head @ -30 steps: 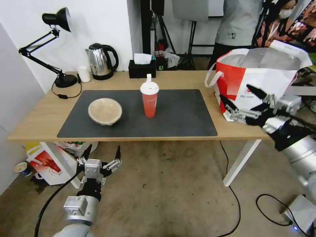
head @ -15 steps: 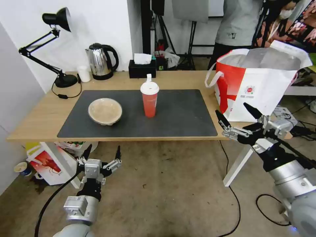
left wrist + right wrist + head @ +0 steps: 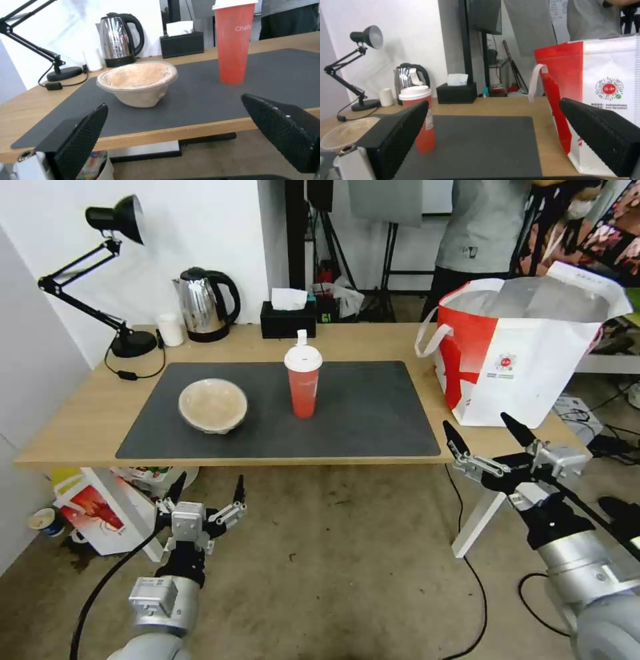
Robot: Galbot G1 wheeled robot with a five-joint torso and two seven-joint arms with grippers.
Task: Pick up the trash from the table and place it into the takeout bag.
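Observation:
On the dark mat of the light-wood table (image 3: pixel 80 427) stand two pieces of trash: a shallow beige bowl (image 3: pixel 213 405) (image 3: pixel 137 82) (image 3: pixel 345 133) at the left and a red cup with a white lid (image 3: pixel 303 379) (image 3: pixel 232 41) (image 3: pixel 420 117) in the middle. The large white takeout bag (image 3: pixel 527 350) (image 3: pixel 603 100) with a red side panel stands open at the table's right end. My right gripper (image 3: pixel 487 437) hangs open just off the table's front right corner. Low in front of the table, my left gripper (image 3: pixel 207 490) is open and holds nothing.
Along the table's back edge stand a black desk lamp (image 3: pixel 110 273), a steel kettle (image 3: pixel 205 304) and a black tissue box (image 3: pixel 288 317). A smaller red-and-white bag (image 3: pixel 100 510) sits on the floor under the left end. Cables run across the floor at the right. People stand behind the table.
My right gripper has come down and back from in front of the takeout bag to above the table's front right edge, staying open. The left arm has not moved.

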